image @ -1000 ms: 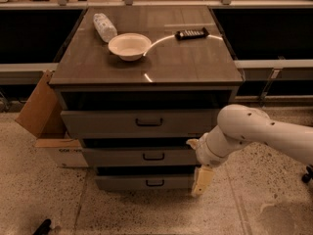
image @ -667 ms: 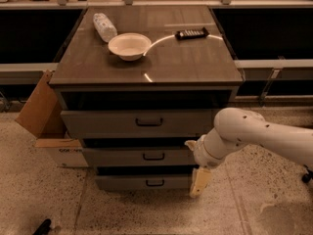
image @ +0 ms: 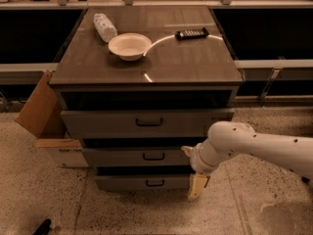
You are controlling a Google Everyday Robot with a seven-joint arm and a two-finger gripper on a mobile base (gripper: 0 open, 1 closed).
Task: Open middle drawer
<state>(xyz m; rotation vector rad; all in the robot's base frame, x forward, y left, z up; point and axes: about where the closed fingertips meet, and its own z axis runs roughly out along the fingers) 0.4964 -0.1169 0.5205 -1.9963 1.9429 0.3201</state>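
The grey cabinet [image: 146,72] has three drawers. The middle drawer [image: 132,157] is a low wide front with a small black bar handle [image: 153,156]. It sits between the taller top drawer [image: 122,124] and the lowest drawer [image: 137,182]. Its front stands a little behind the top drawer's front. My gripper [image: 192,170], on a white arm [image: 259,143] reaching in from the right, is at the right end of the middle and lowest drawer fronts. It is to the right of the handle and apart from it, and it covers the middle drawer's right end.
On the cabinet top lie a white bowl [image: 129,45], a plastic bottle [image: 104,27] on its side and a black remote [image: 192,34]. An open cardboard box [image: 44,116] stands against the cabinet's left side. Dark shelving runs behind. Speckled floor lies in front.
The arm has shifted slightly left and down toward the cabinet's right front. The drawers have not moved.
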